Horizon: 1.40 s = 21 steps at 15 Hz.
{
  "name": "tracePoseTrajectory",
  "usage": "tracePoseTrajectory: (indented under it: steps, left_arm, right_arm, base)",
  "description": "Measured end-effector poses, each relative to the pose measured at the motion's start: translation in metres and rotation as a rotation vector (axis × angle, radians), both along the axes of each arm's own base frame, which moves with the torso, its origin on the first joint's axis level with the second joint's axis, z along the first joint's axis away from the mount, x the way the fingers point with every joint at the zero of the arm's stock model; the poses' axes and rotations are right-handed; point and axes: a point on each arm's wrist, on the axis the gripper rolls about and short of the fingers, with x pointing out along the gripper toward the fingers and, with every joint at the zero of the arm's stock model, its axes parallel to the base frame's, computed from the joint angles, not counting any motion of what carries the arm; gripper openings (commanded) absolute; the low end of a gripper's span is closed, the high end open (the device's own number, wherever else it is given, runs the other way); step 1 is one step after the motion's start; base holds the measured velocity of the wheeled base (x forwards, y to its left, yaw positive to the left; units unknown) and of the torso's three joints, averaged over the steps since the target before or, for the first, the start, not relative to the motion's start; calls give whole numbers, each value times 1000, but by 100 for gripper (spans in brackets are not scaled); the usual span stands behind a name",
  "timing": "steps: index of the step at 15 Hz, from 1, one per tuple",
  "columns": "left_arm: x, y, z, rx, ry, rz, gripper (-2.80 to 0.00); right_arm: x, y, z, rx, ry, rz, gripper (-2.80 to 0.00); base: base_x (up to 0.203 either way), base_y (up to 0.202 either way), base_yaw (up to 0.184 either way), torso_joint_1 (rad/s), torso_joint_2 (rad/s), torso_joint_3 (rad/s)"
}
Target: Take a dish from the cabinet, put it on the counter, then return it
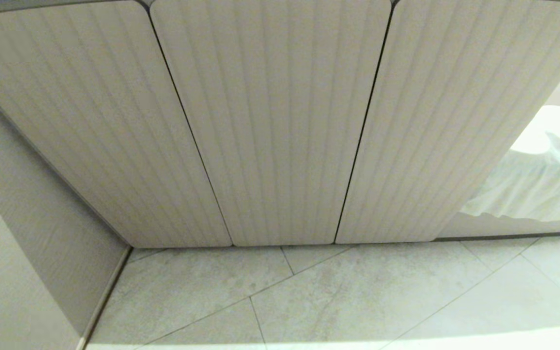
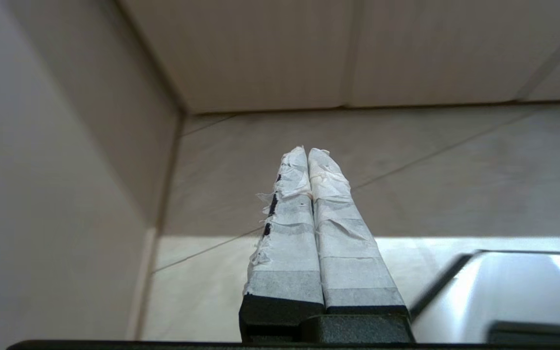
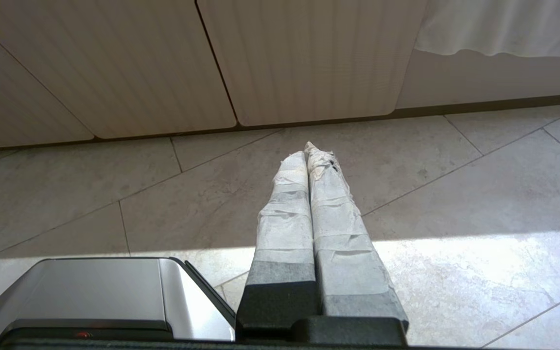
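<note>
My left gripper [image 2: 309, 153] and right gripper [image 3: 306, 150] are both clenched tight, holding nothing, well above the floor tiles [image 1: 358, 291]. Past them, the cabinet [image 1: 270, 121] doors are closed. I can't see the dish.

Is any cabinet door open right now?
No, all three ribbed doors of the cabinet sit flush and shut in the head view.

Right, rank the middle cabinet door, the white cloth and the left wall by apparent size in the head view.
1. Middle cabinet door, largest.
2. Left wall, though it is nearer the camera and cropped.
3. White cloth, smallest, also cropped.
</note>
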Motion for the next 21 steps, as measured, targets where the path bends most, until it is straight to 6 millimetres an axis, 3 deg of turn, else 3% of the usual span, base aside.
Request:
tracePoseTrajectory:
  steps: [6,21]
  left_arm:
    - [-19,-1,-11,-35,-149,-76,-280]
    - [-20,-1,-11,-39,-169,-77,-280]
  right_arm:
    - [0,0,0,0,0,0,-280]
    - [0,0,0,0,0,-1,-280]
  base:
    - [0,0,0,0,0,0]
    - [0,0,0,0,0,0]
